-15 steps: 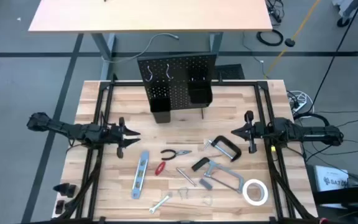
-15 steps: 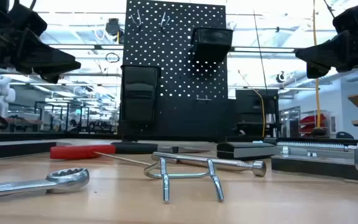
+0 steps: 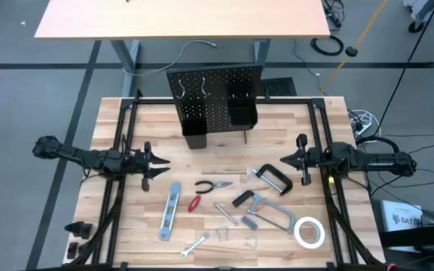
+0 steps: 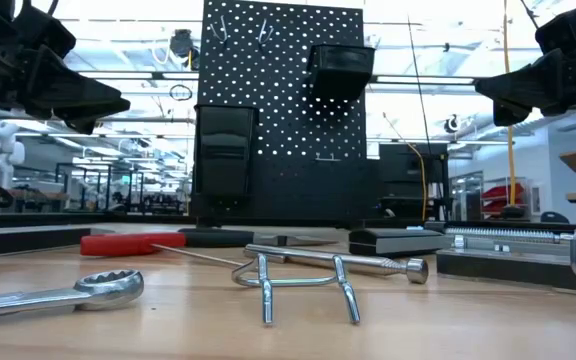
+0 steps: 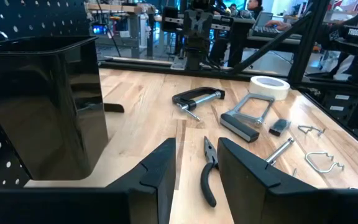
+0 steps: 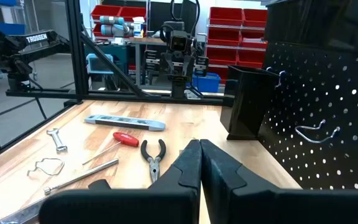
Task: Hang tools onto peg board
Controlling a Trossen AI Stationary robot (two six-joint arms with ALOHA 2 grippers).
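The peg board (image 3: 215, 102) stands upright at the table's far middle, with silver hooks and two black bins (image 4: 225, 150) on its front. The tools lie flat on the near half of the table: the level (image 3: 170, 211), pliers (image 3: 213, 185), red-handled screwdriver (image 3: 194, 203), C-clamp (image 3: 271, 179), hacksaw, wrench (image 3: 194, 245) and tape roll (image 3: 309, 231). My left gripper (image 3: 160, 162) hovers open, left of the pliers (image 5: 209, 165). My right gripper (image 3: 283, 159) hovers shut, right of the C-clamp, its fingertips (image 6: 199, 162) together.
Loose silver hooks (image 3: 251, 241) and a thin silver rod (image 3: 224, 213) lie among the tools near the front edge. A black frame (image 3: 126, 113) runs along the table's sides. Bare wood shows between the peg board and the tools.
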